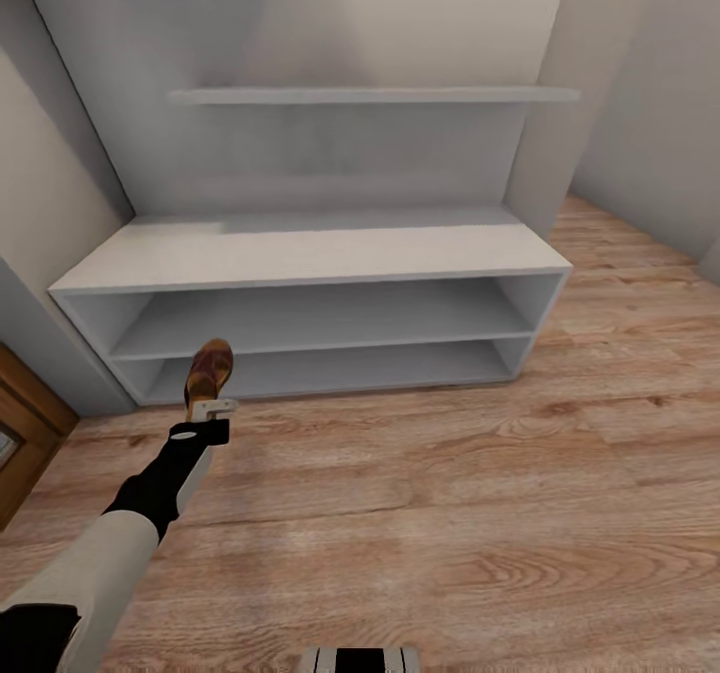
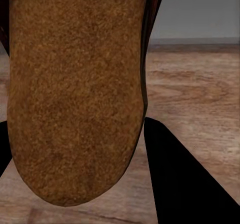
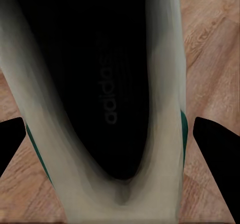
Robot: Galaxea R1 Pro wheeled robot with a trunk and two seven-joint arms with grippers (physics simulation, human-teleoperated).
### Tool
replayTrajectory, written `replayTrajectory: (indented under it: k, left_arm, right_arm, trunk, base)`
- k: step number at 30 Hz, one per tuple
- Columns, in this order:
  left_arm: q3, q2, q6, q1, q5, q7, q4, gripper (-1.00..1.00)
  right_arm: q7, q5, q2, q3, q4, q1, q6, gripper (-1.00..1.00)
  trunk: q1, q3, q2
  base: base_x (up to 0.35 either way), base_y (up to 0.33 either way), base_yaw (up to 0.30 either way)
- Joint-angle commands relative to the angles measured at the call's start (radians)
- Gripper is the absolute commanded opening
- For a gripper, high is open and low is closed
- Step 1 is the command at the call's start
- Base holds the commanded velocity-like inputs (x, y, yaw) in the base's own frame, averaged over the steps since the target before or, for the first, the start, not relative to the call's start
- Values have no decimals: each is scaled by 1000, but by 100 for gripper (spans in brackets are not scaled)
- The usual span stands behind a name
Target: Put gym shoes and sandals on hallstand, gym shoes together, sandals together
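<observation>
- A sandal (image 1: 209, 369) sits in the left tool (image 1: 211, 405), lower left of the head frame, held above the floor (image 1: 450, 513) just in front of the rack's (image 1: 310, 253) bottom shelf, towards its left end.
- In the left wrist view the sandal's (image 2: 75, 89) grainy brown footbed takes up the left and middle of the frame, and the dark fingers (image 2: 185, 184) stand at both lower corners close against it, so the left tool is clamped on the sandal.
- A gym shoe (image 3: 100, 104) shows in the right wrist view, seen into its dark opening with pale walls and a trace of green at each side; the black fingers (image 3: 215, 154) stand at both lower corners beside it, so the right tool is grasping the gym shoe over the floor (image 3: 210, 39).
- The rack fills the middle of the head frame: pale grey top, two low open shelves, one wall shelf (image 1: 370, 95) above.
- Wood planks cover the lower half of the head frame.
</observation>
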Motion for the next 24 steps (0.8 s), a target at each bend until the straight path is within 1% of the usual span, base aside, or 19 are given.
replayTrajectory:
  k: [1,6,10,11,12,13,14,16,18,20,24]
  left_arm:
    - [-7,0,8,-4,6,7,-2,-100]
    - [-7,1,9,-8,2,7,-2,-100]
    - [-7,5,9,-9,2,7,-3,-100]
    - [-1,11,3,-4,-1,14,3,-100]
    - [0,15,3,2,5,21,9,-100]
    - [0,13,8,8,5,19,6,-100]
    - [0,13,10,9,5,19,6,-100]
    - [0,11,15,9,5,16,3,-100]
    - [0,9,21,9,6,11,-2,-100]
    - [2,17,25,11,7,6,-5,-100]
    - [2,23,27,11,8,4,-7,-100]
  right_arm:
    - [6,9,0,-5,-1,-1,1,-100]
    - [6,9,0,-5,-1,2,-1,-100]
    - [6,9,0,-5,-1,9,-2,-100]
    - [5,15,-5,-11,1,12,-4,-100]
    - [4,20,1,-17,2,12,-1,-100]
    - [4,27,6,-22,3,12,-1,-100]
    - [4,33,7,-28,3,12,-1,-100]
    - [4,29,9,-40,3,12,-1,-100]
    - [4,18,15,-28,3,12,0,-100]
    - [4,11,24,-17,3,12,0,-100]
    - [4,8,29,-13,2,12,0,-100]
  trunk:
    - [0,-5,-1]
    - [2,-25,-2]
    - [2,-25,-2]
    - [2,-25,-2]
    - [2,-25,-2]
    - [2,-25,-2]
    - [2,-25,-2]
    - [2,-25,-2]
    - [2,-25,-2]
    - [2,-25,-2]
    - [2,-25,-2]
  base:
    - [0,0,0]
    - [0,0,0]
    - [0,0,0]
    - [0,0,0]
    - [0,0,0]
    - [0,0,0]
    - [0,0,0]
    - [0,0,0]
    - [0,0,0]
    - [0,0,0]
    - [0,0,0]
